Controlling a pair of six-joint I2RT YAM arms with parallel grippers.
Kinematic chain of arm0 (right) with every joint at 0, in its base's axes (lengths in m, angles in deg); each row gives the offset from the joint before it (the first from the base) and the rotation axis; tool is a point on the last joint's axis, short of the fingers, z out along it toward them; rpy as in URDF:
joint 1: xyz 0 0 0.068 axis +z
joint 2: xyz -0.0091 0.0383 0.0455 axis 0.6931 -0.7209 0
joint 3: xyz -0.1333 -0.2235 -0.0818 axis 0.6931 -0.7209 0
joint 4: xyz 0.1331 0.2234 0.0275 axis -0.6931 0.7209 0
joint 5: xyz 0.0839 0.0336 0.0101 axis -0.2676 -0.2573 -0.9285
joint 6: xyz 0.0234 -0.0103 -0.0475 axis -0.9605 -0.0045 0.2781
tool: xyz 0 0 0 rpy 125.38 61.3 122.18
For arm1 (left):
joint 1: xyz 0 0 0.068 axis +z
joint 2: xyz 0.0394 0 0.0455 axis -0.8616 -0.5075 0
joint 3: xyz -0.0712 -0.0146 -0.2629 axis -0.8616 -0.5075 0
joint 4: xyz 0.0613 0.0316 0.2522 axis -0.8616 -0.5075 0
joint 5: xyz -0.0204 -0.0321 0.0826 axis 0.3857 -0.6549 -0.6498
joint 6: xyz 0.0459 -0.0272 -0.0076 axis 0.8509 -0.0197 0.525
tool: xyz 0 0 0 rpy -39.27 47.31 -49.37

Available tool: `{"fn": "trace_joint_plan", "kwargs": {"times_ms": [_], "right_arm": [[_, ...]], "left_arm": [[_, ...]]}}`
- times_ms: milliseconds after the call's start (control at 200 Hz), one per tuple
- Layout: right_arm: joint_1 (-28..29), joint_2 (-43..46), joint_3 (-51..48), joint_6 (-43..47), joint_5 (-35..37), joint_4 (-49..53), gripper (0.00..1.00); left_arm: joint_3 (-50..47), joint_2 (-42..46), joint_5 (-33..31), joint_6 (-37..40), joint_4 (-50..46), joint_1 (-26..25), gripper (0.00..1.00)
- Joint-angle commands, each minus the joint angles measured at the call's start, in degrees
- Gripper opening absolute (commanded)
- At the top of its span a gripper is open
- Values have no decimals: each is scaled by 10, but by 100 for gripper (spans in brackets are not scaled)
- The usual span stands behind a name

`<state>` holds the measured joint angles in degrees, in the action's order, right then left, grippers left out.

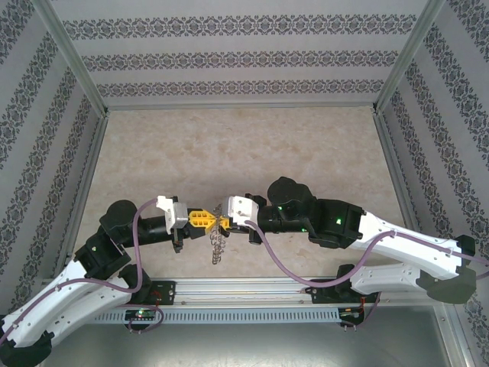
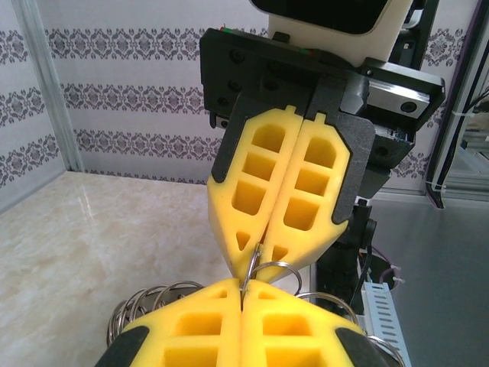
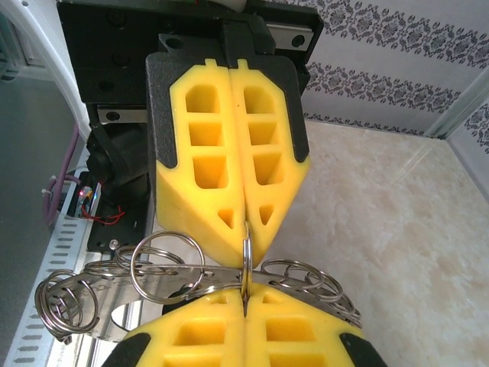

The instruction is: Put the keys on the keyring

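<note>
My left gripper (image 1: 206, 220) and right gripper (image 1: 225, 222) meet tip to tip above the near part of the table. Both pairs of yellow fingers are shut on one small wire loop (image 3: 246, 256) of the keyring (image 1: 217, 243), which hangs below them. The right wrist view has the keyring's flat grey plate (image 3: 206, 274) lying crosswise behind my right gripper (image 3: 246, 294), with the left gripper (image 3: 246, 225) above it. In the left wrist view the left gripper (image 2: 243, 284) faces the right gripper (image 2: 258, 252), with more loops (image 2: 149, 302) at the left. The keys are out of view.
A beige marble tabletop (image 1: 244, 153) spreads beyond the grippers. Patterned walls (image 1: 229, 53) with metal corner posts close it in on three sides. An aluminium rail (image 1: 252, 287) and a slotted cable tray (image 1: 252, 315) run along the near edge under the arms.
</note>
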<state>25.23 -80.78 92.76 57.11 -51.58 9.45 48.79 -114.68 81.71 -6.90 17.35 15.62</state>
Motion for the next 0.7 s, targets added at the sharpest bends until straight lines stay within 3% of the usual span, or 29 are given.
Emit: {"fn": "trace_joint_plan", "kwargs": {"times_ms": [0,125,355,694], "right_arm": [[-3,7,6,7,4,-11,0],[-3,2,22,11,20,20,0],[-5,-19,57,18,25,64,0],[-5,-38,76,22,9,79,0]], "left_arm": [[45,-8,-14,44,-67,-5,12],[96,-34,-25,101,-158,-5,22],[165,-82,-18,177,-258,-5,24],[172,-107,-5,189,-247,-5,21]]}}
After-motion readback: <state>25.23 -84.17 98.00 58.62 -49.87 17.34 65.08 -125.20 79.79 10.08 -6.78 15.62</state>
